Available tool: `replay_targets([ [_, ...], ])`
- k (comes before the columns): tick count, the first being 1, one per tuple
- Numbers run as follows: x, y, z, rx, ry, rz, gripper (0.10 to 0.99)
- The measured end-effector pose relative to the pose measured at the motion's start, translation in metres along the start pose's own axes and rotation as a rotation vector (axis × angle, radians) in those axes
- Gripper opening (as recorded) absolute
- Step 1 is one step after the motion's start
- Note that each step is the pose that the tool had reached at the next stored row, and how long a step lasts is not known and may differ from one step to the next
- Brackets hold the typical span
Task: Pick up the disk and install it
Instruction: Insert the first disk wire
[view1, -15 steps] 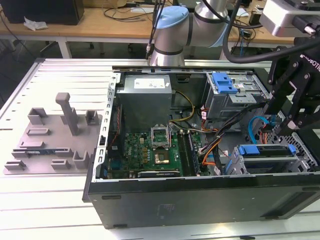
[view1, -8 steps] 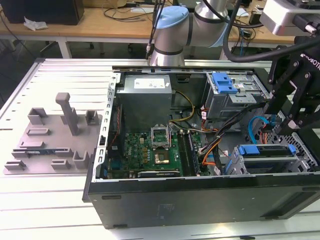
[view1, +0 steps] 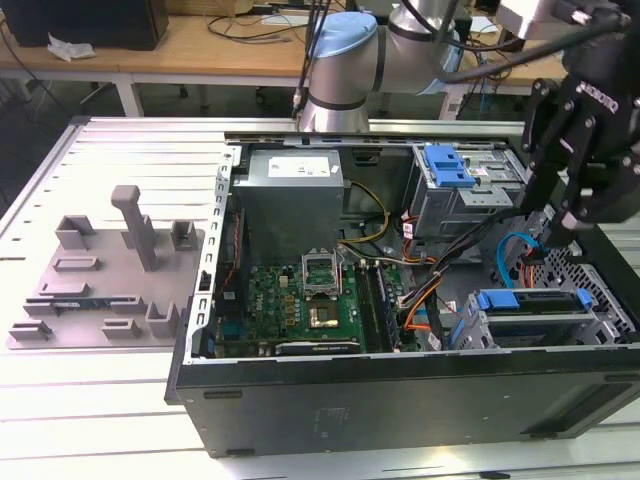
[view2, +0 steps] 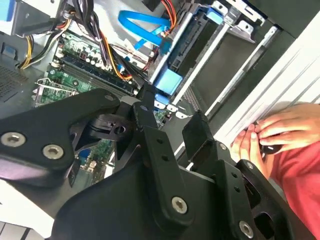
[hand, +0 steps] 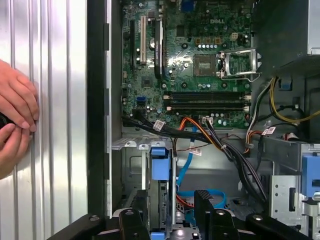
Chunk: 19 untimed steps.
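Observation:
The disk (view1: 530, 312) stands on edge in its blue carrier, inside the grey drive cage (view1: 610, 322) at the near corner of the open computer case on the exterior view's right. The first wrist view looks down on its thin edge and blue tab (hand: 158, 167); the tab (view2: 165, 82) also appears in the second wrist view. My black gripper (view1: 556, 232) hangs just above the cage. It is open (hand: 170, 210), with one finger (hand: 135, 220) on each side of the disk's line and nothing held. In the second wrist view the gripper (view2: 170, 112) is spread apart.
The case holds a green motherboard (view1: 300, 295), a power supply (view1: 290, 195), loose cables (view1: 450, 270) and a second cage with a blue latch (view1: 447, 165). A grey fixture plate (view1: 105, 285) lies on the table. A person's hand (hand: 15, 120) (view2: 270, 132) rests beside the case.

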<state>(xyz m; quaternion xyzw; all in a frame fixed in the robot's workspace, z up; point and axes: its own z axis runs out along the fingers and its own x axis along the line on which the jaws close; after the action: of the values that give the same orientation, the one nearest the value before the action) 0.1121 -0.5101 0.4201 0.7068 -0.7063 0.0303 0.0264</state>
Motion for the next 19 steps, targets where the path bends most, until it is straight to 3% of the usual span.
replay_targets([
  [2, -0.0092, 0.0, -0.0007, 0.0, 0.0173, 0.0, 0.502],
  [3, -0.0228, -0.0001, -0.0019, 0.0, 0.0427, 0.0, 0.502],
  [4, -0.0382, -0.0057, -0.0028, -0.001, 0.0927, 0.0, 0.502],
  [5, -0.0396, -0.013, -0.0026, -0.004, 0.099, -0.001, 0.502],
  [9, -0.0424, -0.0512, -0.0019, -0.012, 0.107, 0.001, 0.502],
  [12, -0.0444, -0.0699, -0.0016, -0.013, 0.1101, 0.003, 0.502],
  [15, -0.0449, -0.0744, 0.0028, -0.019, 0.1183, 0.051, 0.502],
  [19, -0.0489, -0.0744, 0.0108, -0.027, 0.1194, 0.102, 0.502],
])
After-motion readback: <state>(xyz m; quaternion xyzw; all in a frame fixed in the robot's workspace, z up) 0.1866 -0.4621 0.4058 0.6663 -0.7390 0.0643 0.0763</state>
